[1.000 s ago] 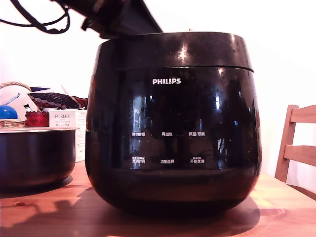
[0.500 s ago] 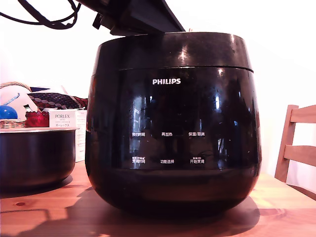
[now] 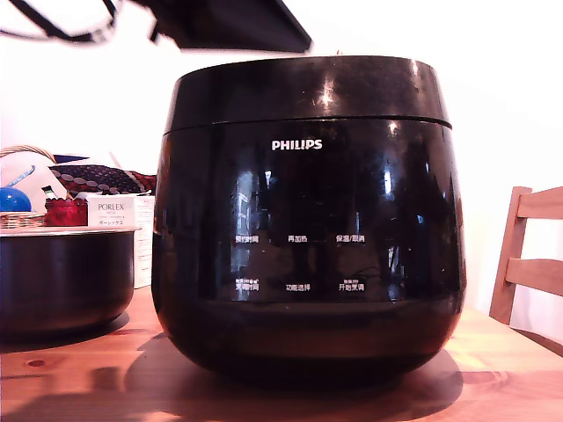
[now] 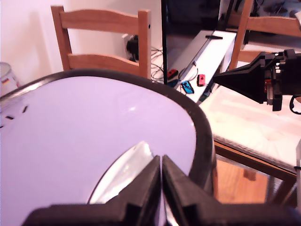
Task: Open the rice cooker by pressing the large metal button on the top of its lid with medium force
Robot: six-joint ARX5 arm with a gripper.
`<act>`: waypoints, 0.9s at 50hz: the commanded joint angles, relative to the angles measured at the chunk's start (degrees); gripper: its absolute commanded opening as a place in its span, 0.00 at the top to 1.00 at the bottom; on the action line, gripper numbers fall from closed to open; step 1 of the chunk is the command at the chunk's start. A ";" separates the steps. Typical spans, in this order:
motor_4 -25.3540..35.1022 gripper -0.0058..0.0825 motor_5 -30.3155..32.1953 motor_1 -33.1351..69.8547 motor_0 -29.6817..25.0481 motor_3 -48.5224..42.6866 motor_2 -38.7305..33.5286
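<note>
The rice cooker is sitting on a wooden table, filling the middle of the exterior view with its white brand name and labels facing the camera. Its lid is resting flat and closed on the body, the seam between them running as a thin line just below the top.

A dark part of the arm is hanging above the lid, toward the exterior view's left of the cooker's centre, with a clear gap of bright background between it and the lid.

In the wrist view the gripper is showing its two black fingers pressed together, with only a thin slit between them and nothing held. The fingertips are hovering just over the shiny metal button set into the lid's glossy top; whether they are touching it cannot be told.

A dark pot with a metal rim is standing on the table to the exterior view's left of the cooker. A wooden chair is standing to its right.
</note>
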 commanded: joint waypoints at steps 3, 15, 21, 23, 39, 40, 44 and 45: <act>0.11 0.96 -0.02 -0.72 0.81 -0.17 -1.11; 0.09 0.96 0.04 -0.48 0.81 -0.57 -1.16; 0.09 0.96 0.26 0.20 0.87 -0.55 -1.16; 0.11 0.96 0.72 0.66 0.87 -0.28 -1.16; 0.59 0.96 1.38 4.92 0.90 -0.37 -1.16; 0.57 0.96 1.60 4.98 0.92 -0.42 -1.16; 0.57 0.96 2.80 5.11 0.92 -1.33 -1.16; 0.57 0.96 2.91 5.11 0.92 -1.64 -1.16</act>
